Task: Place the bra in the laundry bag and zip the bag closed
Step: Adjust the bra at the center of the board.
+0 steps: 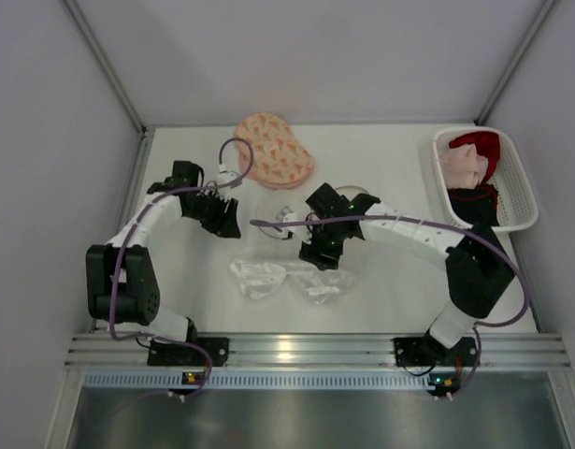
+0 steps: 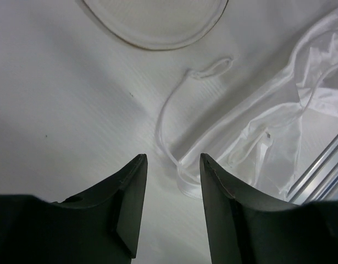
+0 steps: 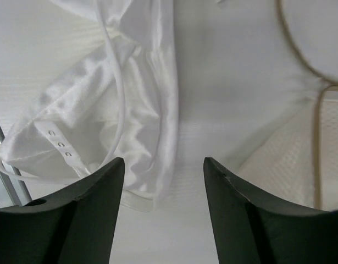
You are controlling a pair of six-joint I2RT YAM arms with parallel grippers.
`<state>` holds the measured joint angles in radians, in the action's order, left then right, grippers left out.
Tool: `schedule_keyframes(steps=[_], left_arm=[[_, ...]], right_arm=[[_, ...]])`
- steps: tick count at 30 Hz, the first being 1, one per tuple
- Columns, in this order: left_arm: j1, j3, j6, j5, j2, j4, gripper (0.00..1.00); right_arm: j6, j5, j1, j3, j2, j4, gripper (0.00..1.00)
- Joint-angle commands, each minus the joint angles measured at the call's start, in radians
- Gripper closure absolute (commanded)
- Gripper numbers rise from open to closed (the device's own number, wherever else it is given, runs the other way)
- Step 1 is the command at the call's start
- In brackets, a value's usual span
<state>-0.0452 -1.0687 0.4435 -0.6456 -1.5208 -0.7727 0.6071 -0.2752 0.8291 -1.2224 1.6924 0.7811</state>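
On table point(image 1: 390, 292), front centre: white satin bra point(image 1: 287, 279), crumpled, outside the mesh laundry bag point(image 2: 158, 22), which lies near, just behind it. Left claw point(image 2: 173, 158): fingers apart, empty, over a loose strap. Right claw point(image 3: 164, 162): fingers apart, empty, over the bra's edge.

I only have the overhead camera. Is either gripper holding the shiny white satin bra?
Observer: No. The left wrist view shows the left gripper open and empty, the white satin bra's thin strap lying loose ahead.
Operator: And the right?
Observer: The right gripper is open too; the bra's eyelet band lies just ahead of it.
Operator: The bag?
Observer: The white mesh laundry bag with tan trim lies apart from the bra, at that view's right.
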Motion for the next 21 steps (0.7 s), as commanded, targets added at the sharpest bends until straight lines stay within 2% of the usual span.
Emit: schedule_keyframes(steps=[1, 5, 7, 9, 10, 12, 15, 21], left_arm=[[-0.064, -0.036, -0.037, 0.02, -0.016, 0.136, 0.51], [-0.097, -0.063, 0.052, -0.009, -0.073, 0.144, 0.51], [-0.134, -0.063, 0.145, -0.035, -0.072, 0.145, 0.51], [-0.197, -0.05, 0.272, -0.029, -0.053, 0.144, 0.51], [-0.218, -0.042, 0.321, -0.034, -0.047, 0.145, 0.52], [-0.265, -0.021, 0.473, -0.063, -0.036, 0.144, 0.54], [-0.283, -0.031, 0.611, -0.114, -0.058, 0.145, 0.57], [-0.34, -0.031, 0.816, -0.12, -0.139, 0.145, 0.62]], right_arm=[[-0.05, 0.008, 0.002, -0.012, -0.117, -0.137, 0.38], [-0.113, 0.033, -0.015, 0.011, -0.247, -0.221, 0.31], [-0.161, 0.025, -0.041, 0.026, -0.324, -0.233, 0.2], [-0.22, 0.025, -0.07, 0.035, -0.373, -0.238, 0.04], [-0.24, 0.021, -0.08, 0.044, -0.417, -0.235, 0.01], [-0.303, 0.018, -0.113, 0.055, -0.456, -0.22, 0.0], [-0.392, -0.01, -0.186, 0.081, -0.523, -0.201, 0.01], [-0.513, -0.041, -0.36, 0.11, -0.602, -0.175, 0.01]])
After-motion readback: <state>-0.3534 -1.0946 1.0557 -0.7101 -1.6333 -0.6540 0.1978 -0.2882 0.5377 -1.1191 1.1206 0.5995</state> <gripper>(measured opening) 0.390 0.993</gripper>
